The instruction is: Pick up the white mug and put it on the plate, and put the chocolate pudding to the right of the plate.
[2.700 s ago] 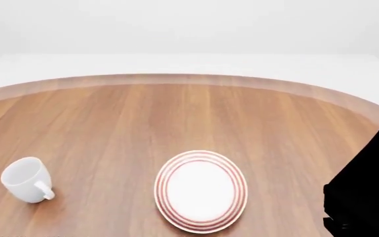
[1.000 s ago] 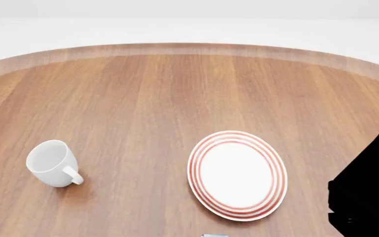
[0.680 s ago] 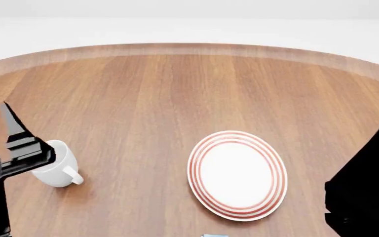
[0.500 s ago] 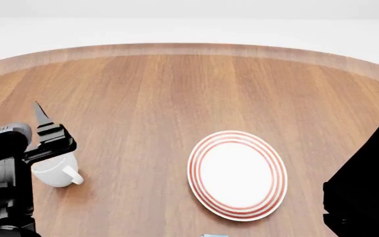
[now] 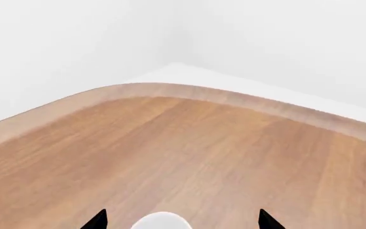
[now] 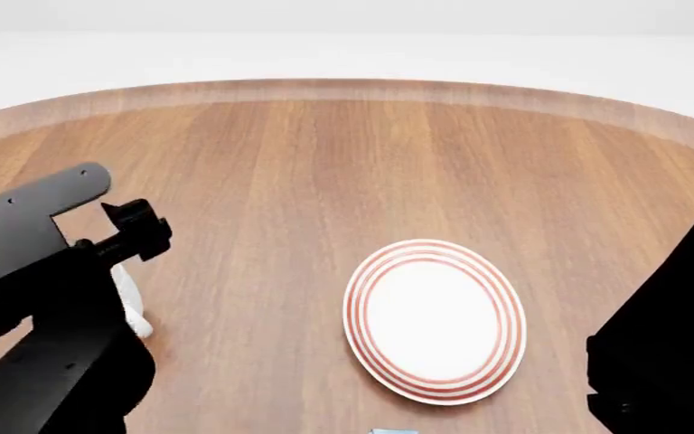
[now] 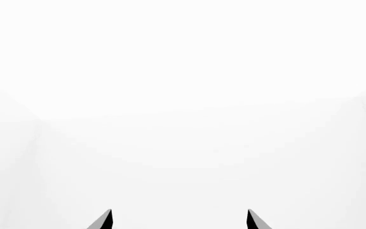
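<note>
over the white mug [image 6: 130,303] the left gripper [image 5: 179,220] hangs spread wide, holding nothing; plate [image 6: 436,320] bare, both placements remain.

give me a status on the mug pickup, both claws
Left claw open, fingertips astride the white mug, no grip yet. Right claw open, empty, facing blank white. Plate bare. Pudding barely in view; nothing blocking.

Bright, even light all round, and the desk [image 6: 323,181] shows only a soft sheen with faint shadows. Renders are sharp, the desk edge bowing; the right wrist view is washed white.
</note>
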You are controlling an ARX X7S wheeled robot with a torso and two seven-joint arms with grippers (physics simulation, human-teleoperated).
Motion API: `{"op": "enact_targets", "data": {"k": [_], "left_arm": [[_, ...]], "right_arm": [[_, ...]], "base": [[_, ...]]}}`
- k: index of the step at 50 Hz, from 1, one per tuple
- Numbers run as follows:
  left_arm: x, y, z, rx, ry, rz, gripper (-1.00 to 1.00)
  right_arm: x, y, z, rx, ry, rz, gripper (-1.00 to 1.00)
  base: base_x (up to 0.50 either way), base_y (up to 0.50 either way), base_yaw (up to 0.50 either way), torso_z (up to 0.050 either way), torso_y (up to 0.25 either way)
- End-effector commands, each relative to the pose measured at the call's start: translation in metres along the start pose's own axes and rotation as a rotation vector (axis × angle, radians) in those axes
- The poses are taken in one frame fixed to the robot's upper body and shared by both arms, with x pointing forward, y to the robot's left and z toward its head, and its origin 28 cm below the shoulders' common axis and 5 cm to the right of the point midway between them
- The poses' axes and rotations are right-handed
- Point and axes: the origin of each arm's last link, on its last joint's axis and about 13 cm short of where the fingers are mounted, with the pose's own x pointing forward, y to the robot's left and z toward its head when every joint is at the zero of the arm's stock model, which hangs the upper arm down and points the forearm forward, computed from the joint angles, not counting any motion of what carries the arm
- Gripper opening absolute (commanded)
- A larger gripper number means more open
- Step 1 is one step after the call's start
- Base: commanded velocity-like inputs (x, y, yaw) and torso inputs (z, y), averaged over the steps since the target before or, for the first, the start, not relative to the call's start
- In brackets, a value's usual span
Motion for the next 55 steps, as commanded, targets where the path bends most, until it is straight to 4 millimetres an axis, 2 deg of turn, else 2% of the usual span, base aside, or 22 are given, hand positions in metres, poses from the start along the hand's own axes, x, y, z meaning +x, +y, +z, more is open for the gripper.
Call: {"op": "enact_targets", "data": {"k": [1, 7, 15, 21, 38, 42, 43, 45, 55], "left_arm": [[0.012, -0.027, -0.003, -0.023, 0.172, 0.176, 1.00], [0.019, -0.040, -0.012, -0.013, 0.218, 0.218, 1.00], [0.025, -0.057, -0.012, 0.009, 0.240, 0.233, 1.00], [0.028, -0.063, -0.017, 0.005, 0.283, 0.247, 1.00], [0.037, -0.065, -0.044, 0.021, 0.353, 0.331, 1.00], [0.037, -0.065, -0.048, 0.024, 0.359, 0.330, 1.00], [0.037, -0.066, -0.055, 0.038, 0.370, 0.316, 1.00], [0.037, -0.068, -0.058, 0.042, 0.374, 0.314, 1.00], [0.042, -0.072, -0.067, 0.025, 0.378, 0.289, 1.00]], "right_arm": [[0.000, -0.001, 0.001, -0.022, -0.009, 0.002, 1.00], [0.001, 0.000, 0.002, -0.018, -0.008, 0.002, 1.00], [-0.001, 0.000, 0.000, -0.013, -0.005, 0.007, 1.00], [-0.001, 0.001, 0.001, -0.009, -0.003, 0.007, 1.00], [-0.002, 0.002, 0.000, -0.003, 0.005, 0.013, 1.00], [-0.003, 0.002, 0.000, -0.002, 0.006, 0.014, 1.00], [-0.003, 0.003, -0.001, 0.000, 0.008, 0.016, 1.00], [-0.003, 0.003, -0.001, 0.001, 0.010, 0.017, 1.00], [-0.004, 0.003, -0.003, 0.006, 0.016, 0.019, 1.00]], "base": [[0.00, 0.00, 0.00, 0.000, 0.000], [0.00, 0.00, 0.00, 0.000, 0.000], [0.00, 0.00, 0.00, 0.000, 0.000], [0.00, 0.00, 0.00, 0.000, 0.000], [0.00, 0.00, 0.00, 0.000, 0.000], [0.00, 0.00, 0.00, 0.000, 0.000], [0.00, 0.00, 0.00, 0.000, 0.000], [0.00, 0.00, 0.00, 0.000, 0.000], [0.00, 0.00, 0.00, 0.000, 0.000]]}}
